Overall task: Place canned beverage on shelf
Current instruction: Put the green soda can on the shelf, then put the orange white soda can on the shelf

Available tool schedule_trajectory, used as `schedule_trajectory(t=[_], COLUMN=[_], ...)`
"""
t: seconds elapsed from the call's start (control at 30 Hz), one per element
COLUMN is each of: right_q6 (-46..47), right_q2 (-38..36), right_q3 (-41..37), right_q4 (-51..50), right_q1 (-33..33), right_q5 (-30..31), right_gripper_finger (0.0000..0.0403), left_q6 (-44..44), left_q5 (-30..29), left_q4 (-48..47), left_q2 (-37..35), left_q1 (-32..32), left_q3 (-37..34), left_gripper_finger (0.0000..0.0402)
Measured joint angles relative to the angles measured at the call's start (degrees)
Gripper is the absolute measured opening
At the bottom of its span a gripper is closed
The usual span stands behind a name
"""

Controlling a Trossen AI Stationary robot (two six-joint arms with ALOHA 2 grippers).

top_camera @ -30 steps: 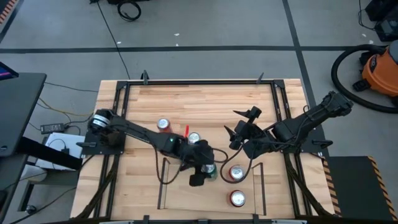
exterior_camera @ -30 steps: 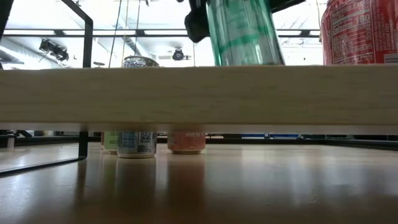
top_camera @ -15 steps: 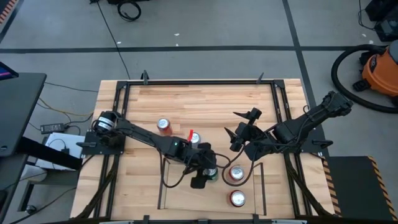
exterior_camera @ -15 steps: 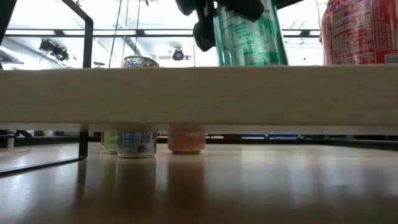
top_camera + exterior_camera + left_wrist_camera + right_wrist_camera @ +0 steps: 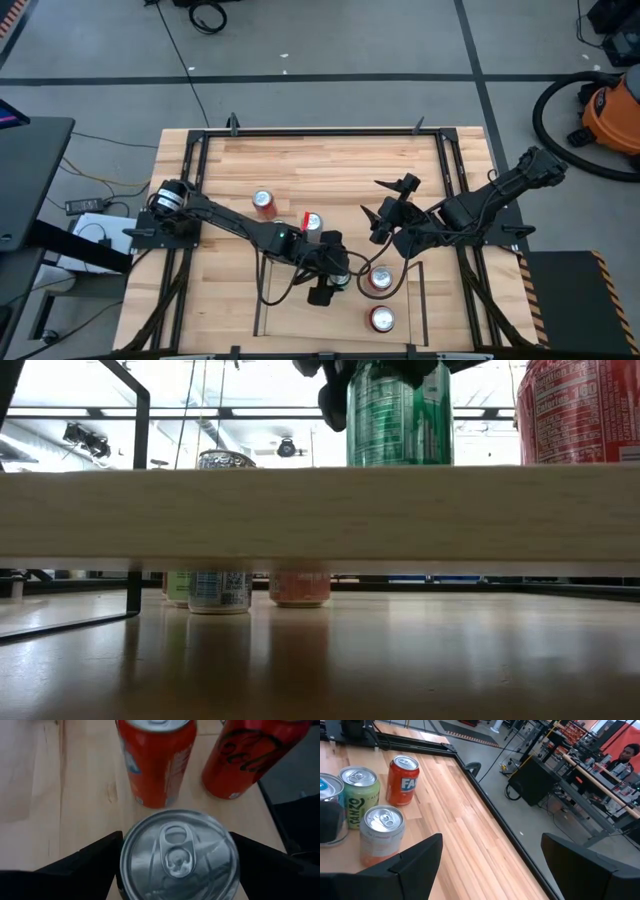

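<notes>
My left gripper (image 5: 333, 272) is shut on a green can (image 5: 398, 415), whose silver top (image 5: 179, 855) fills the left wrist view. The can is upright over the shelf (image 5: 300, 310), a small light-wood board with black rails; its front edge (image 5: 320, 510) hides the can's base. Two red cans (image 5: 380, 280) (image 5: 381, 318) stand on the shelf beside it and also show in the left wrist view (image 5: 157, 760) (image 5: 250, 755). My right gripper (image 5: 385, 205) is open and empty, above the table beyond the shelf. My left gripper pinches the green can between its two fingers (image 5: 90, 865), one on each side of the can's upper wall (image 5: 352, 400) just under the rim. The fingers come from above, pointing down. The can is upright; whether its base rests on the shelf I cannot tell.
An orange can (image 5: 263, 202) and another can (image 5: 312, 222) stand on the tabletop beyond the shelf; four cans show in the right wrist view (image 5: 402, 780) (image 5: 360, 795) (image 5: 382, 832). A black frame (image 5: 320, 131) runs around the table. The shelf's left half is bare board.
My left gripper has moved a little toward the table's right and near edges with the green can. The can, tilted a second ago, now stands upright next to the red can.
</notes>
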Motion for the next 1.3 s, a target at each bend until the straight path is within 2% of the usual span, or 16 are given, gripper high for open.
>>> schedule_trajectory(t=[0.43, 0.57, 0.7, 0.97, 1.3], right_q6=[0.0, 0.0, -0.1, -0.2, -0.2], right_q2=[0.0, 0.0, 0.0, 0.0, 0.1], right_q3=[0.0, 0.0, 0.0, 0.0, 0.0], right_q4=[0.3, 0.5, 0.5, 0.4, 0.4], right_q1=[0.0, 0.0, 0.0, 0.1, 0.1], right_q5=[-1.1, -1.1, -1.1, -1.5, -3.2], right_gripper_finger=[0.0349, 0.0349, 0.0349, 0.0349, 0.0349], left_q6=[0.9, 2.9, 3.5, -1.6, -4.5], left_q5=[0.0, -2.9, -7.9, -9.0, -9.6], left_q4=[-0.3, -6.9, -17.9, -34.1, -36.4], left_q2=[-1.6, -2.2, -2.6, -2.9, -3.5], left_q1=[-0.4, -0.4, 0.3, 6.0, 12.2], left_q3=[3.5, 7.2, 11.9, 14.2, 9.1], left_gripper_finger=[0.0361, 0.0362, 0.0362, 0.0362, 0.0362])
